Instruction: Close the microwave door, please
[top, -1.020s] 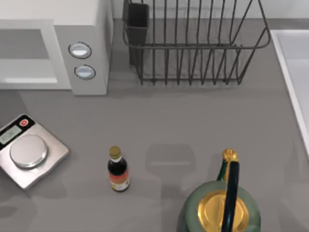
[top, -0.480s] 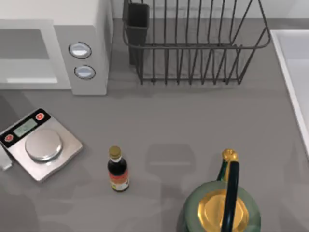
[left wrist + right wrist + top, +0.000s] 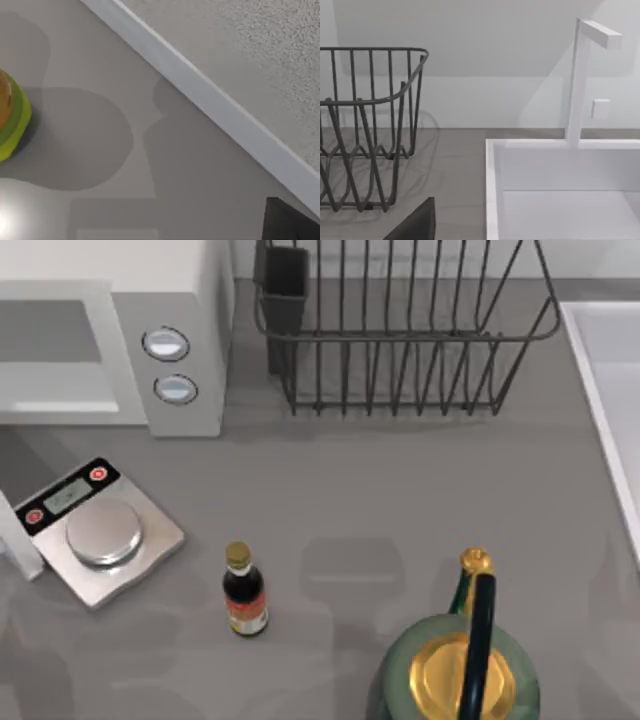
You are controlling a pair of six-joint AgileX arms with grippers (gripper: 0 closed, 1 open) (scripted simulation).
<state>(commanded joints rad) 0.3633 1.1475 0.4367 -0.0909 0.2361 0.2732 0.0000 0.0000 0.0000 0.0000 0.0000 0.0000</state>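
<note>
The white microwave [image 3: 185, 300] stands at the table's back left, its grey cavity open and two round knobs [image 3: 166, 343] on its panel. The microwave door [image 3: 20, 540] shows as a white edge at the far left, swung partway in and touching the silver scale [image 3: 100, 535]. The greyish patch above that edge is a shadow on the table. A dark part of my left gripper [image 3: 290, 220] sits in the corner of the left wrist view, beside a white strip [image 3: 210, 100]. A dark part of my right gripper [image 3: 415, 225] hangs near the dish rack [image 3: 365, 125].
A small brown bottle [image 3: 245, 592] stands right of the scale. A green and gold kettle [image 3: 460, 670] sits at the front. The wire dish rack [image 3: 400, 330] is at the back, with a white sink [image 3: 610, 390] and its tap [image 3: 580, 80] to the right.
The door's white edge has swung into the top view from the left. It has pushed the scale to the right and turned it. Bottle and kettle have not moved.
</note>
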